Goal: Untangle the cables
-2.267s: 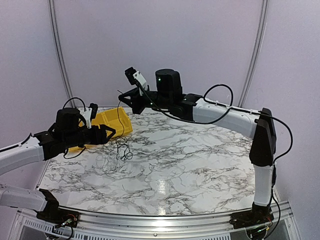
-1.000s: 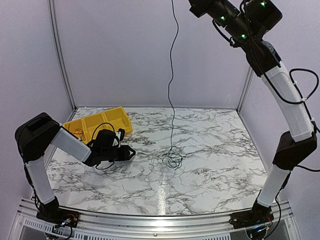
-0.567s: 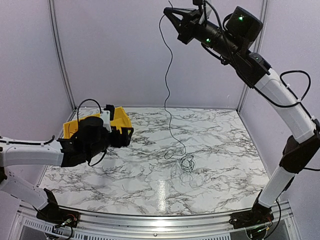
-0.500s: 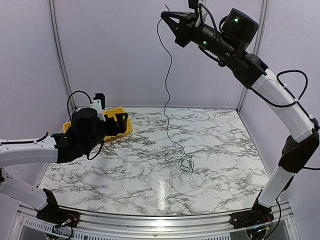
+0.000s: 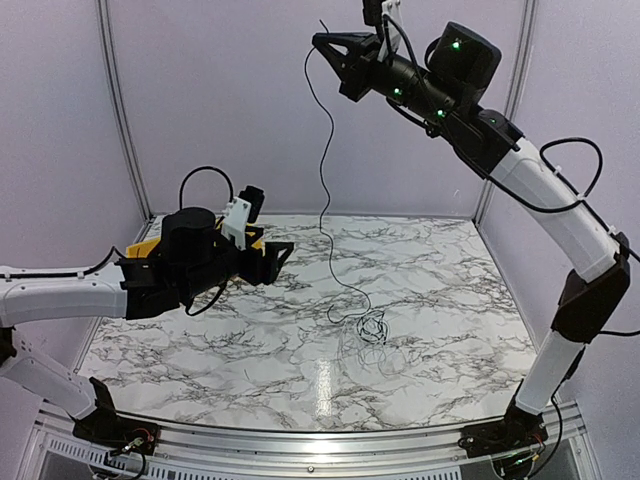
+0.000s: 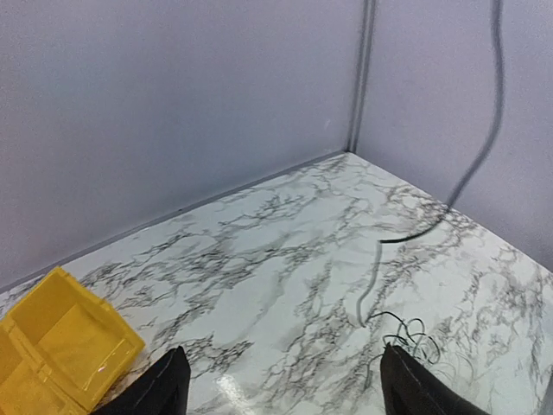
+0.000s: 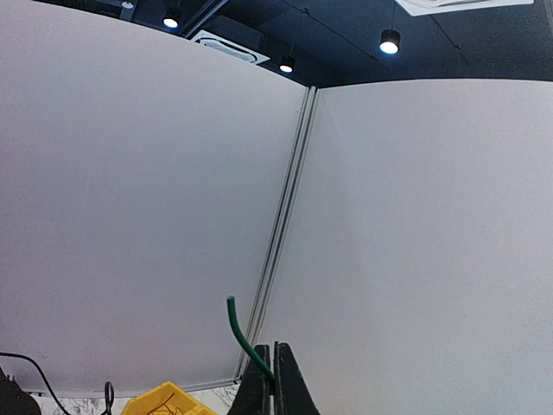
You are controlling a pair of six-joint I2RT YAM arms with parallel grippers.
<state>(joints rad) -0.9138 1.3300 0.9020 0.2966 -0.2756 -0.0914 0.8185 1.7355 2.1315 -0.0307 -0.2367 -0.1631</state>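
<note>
Right gripper [image 5: 322, 42], pinched on the greenish cable [image 7: 244, 341], holds it high, likely to draw it from the tangle [image 5: 372, 328]; left gripper [image 5: 278, 256] hovers wide, empty.

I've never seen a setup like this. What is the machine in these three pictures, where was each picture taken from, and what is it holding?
These are two robot arms bolted at the near edge of a marble table. The wide picture comes from a fixed camera above and behind them. The other two come from a camera on each wrist. The right fingers, raised high, are shut on a thin green cable. It hangs down to a small tangle of cables lying on the table. The left fingers are open and empty, hovering above the table with a yellow bin beside them.
</note>
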